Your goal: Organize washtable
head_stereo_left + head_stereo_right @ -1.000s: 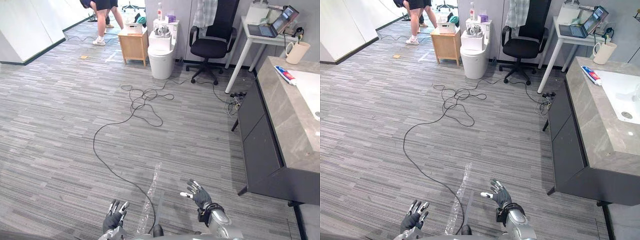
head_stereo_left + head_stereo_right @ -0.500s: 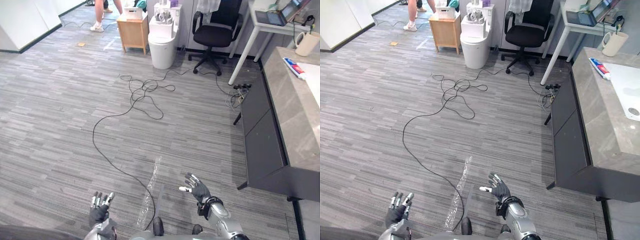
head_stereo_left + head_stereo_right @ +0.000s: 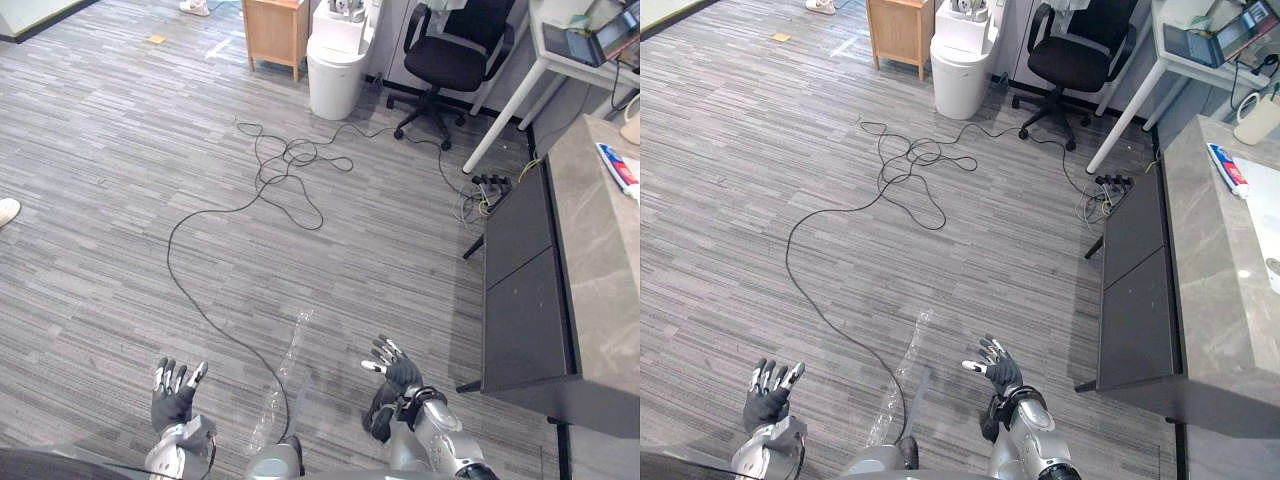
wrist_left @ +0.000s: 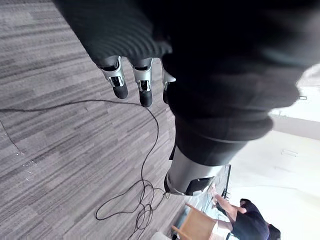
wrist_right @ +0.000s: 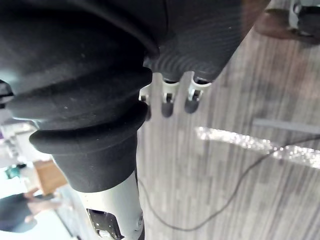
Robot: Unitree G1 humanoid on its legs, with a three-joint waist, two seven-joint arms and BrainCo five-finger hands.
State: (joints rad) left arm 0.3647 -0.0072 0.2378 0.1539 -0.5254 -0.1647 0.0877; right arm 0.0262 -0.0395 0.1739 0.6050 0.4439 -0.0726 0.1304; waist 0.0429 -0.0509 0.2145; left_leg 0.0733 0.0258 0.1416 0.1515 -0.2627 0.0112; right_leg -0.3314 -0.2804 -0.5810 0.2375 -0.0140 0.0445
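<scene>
I see left hand (image 3: 172, 395) and right hand (image 3: 395, 370) over the floor (image 3: 120, 200), fingers spread, holding nothing; washtable (image 3: 1215, 270) at right.

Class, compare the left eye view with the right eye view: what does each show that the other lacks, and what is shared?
The left eye view adds a white shoe at the floor's left edge. The right eye view adds the sink drain. Both show the toothpaste tube on the counter, the black chair, the white toilet, and the left robot hand and right robot hand, open.
</scene>
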